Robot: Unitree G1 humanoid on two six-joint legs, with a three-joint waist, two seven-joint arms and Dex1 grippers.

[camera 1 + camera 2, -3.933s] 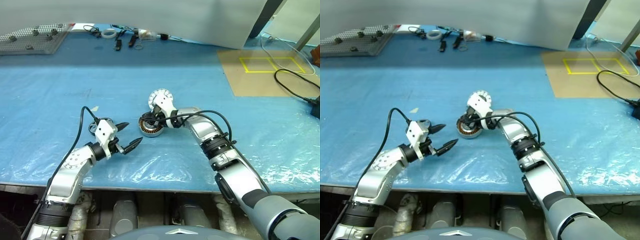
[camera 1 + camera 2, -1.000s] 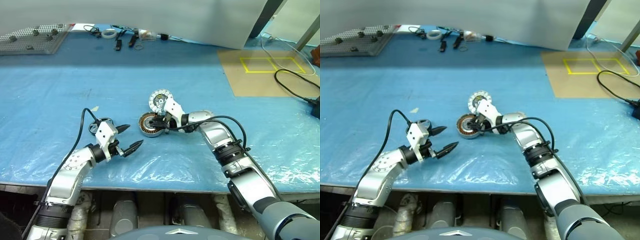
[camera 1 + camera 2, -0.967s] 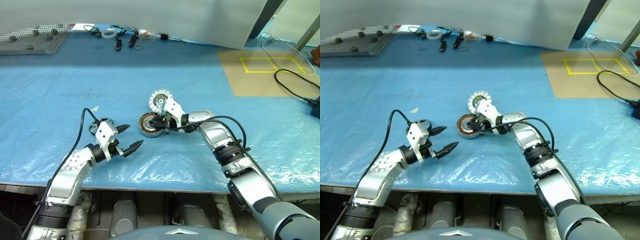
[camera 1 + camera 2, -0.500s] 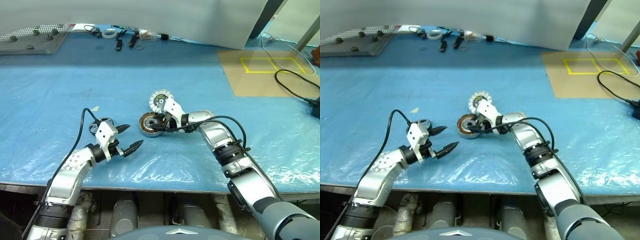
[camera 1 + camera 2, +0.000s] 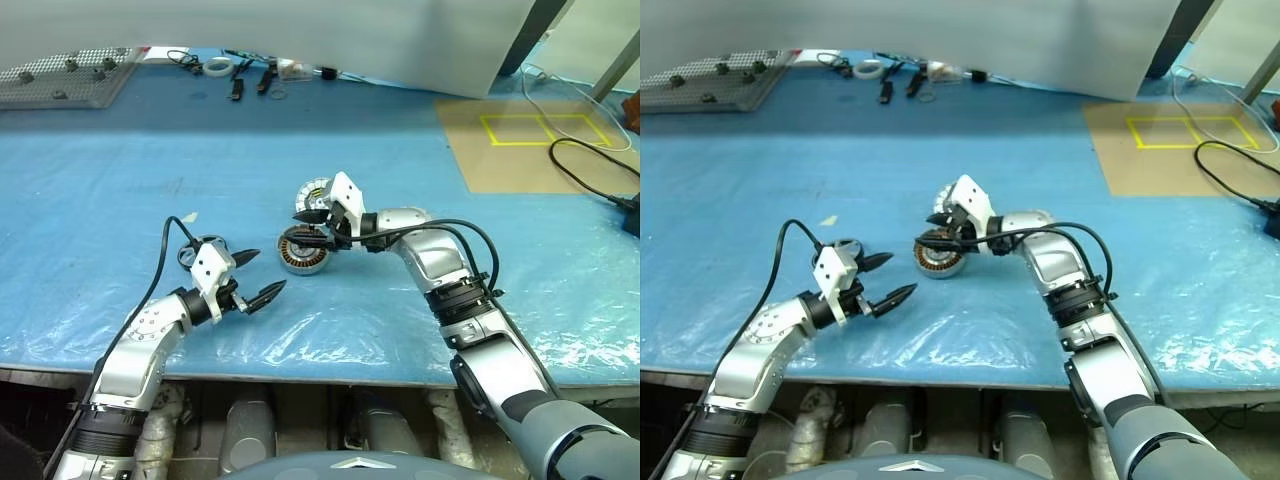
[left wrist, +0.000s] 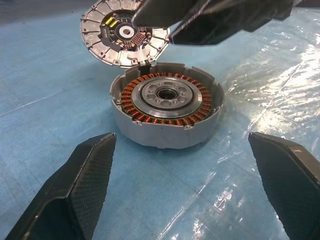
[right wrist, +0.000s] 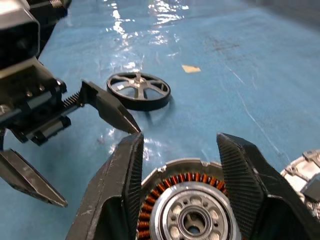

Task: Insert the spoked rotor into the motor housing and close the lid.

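On the blue counter [image 5: 120, 180], mid-scene, your right gripper [image 5: 310, 227] hangs just above the housing [image 5: 302, 259], forearm bent in from the right and pointing left, tilted slightly down. Its fingers [image 7: 125, 175] stand apart with nothing between them. The housing sits flat, open face up, copper windings and silver hub showing. Behind it the lid [image 6: 125, 31] leans against the housing's far edge, its segmented face turned toward your left gripper. That left gripper [image 5: 256, 277] is level, aimed right at the housing from a short way off, fingers [image 6: 82, 177] spread wide and empty. The rotor [image 7: 138, 90] lies flat on the counter beside the left wrist, well apart from the housing. There's open blue counter all round, and the tan mat [image 5: 540, 145] and black cable [image 5: 590, 175] are far off right.
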